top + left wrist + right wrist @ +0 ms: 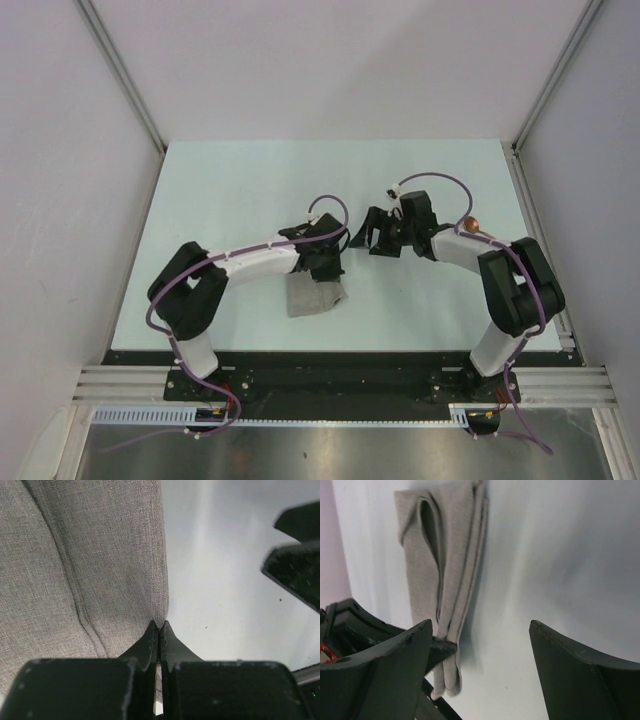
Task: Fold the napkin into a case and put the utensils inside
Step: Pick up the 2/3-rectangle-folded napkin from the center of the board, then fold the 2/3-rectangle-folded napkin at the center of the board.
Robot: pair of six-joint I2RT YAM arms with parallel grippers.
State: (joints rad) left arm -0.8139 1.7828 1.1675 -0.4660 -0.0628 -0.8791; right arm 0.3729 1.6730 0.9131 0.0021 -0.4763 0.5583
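Now your left gripper [159,626] is clamped on an edge of the napkin [317,298] lying folded on the desk [250,190]; right gripper [481,627] gapes empty beside the napkin. Light, floppy cloth: pinch corners.

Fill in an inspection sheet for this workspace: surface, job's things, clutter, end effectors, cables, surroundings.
Surface: pale, matt table.
Job's things: grey-beige napkin folded into a broad rectangle; copper spoon at the table's right side, partly hidden; second utensil not seen.
Clutter: nothing seen.
End effectors: left end effector shut on the napkin's edge; right end effector open, holding nothing.
Cables: purple cables, one looping over each wrist.
Surroundings: white wall panels in aluminium framing.
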